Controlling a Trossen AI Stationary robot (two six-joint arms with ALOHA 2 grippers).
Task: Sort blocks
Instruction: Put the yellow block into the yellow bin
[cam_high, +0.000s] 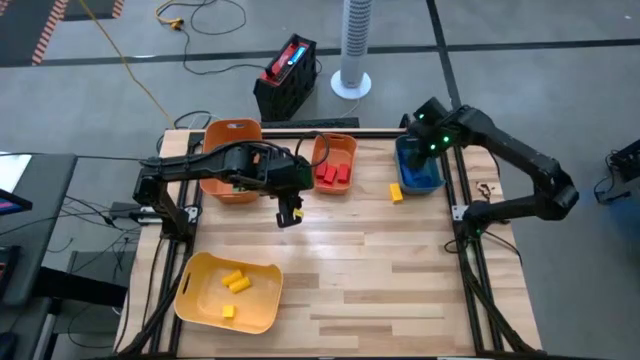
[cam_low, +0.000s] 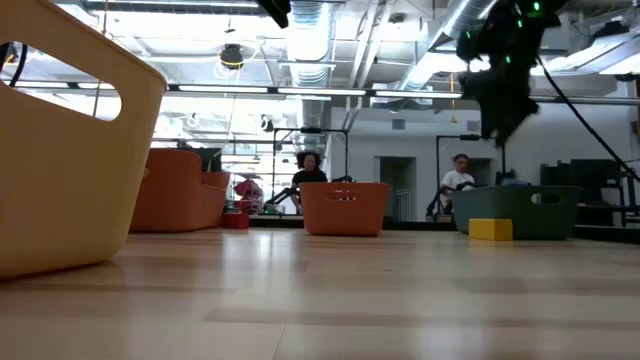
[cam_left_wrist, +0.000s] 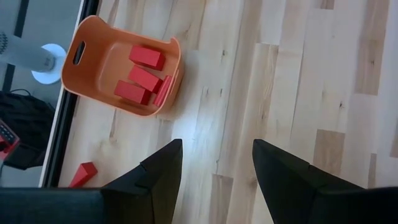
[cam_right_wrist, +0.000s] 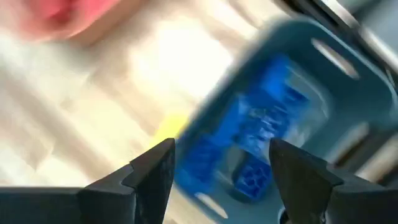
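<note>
Sorting looks mostly handled, but a couple of strays could still be fumbled. Starting at the left, the yellow bin (cam_high: 228, 293) is seen with yellow blocks (cam_high: 234, 282) inside, well apart from both arms. The left gripper (cam_left_wrist: 214, 168) is held above bare table (cam_high: 380, 270) with its fingers spread and nothing between them. A loose red block (cam_left_wrist: 83, 175) is tucked near the table's back edge, beside the orange bin (cam_left_wrist: 93, 37) that already holds red blocks (cam_left_wrist: 144, 79). A grab there could easily be blocked by the bin wall or the edge rail, or the bin could get shoved.

Further right, a yellow block (cam_high: 397, 192) is left on the wood, touching or just beside the teal bin (cam_high: 437, 181). The right gripper (cam_right_wrist: 217, 165) is moving quickly over that bin and its blue blocks (cam_right_wrist: 258, 134), fingers apart and empty. If that yellow one is reached for, the bin wall could be clipped, or the block nudged out of the fingers.
</note>
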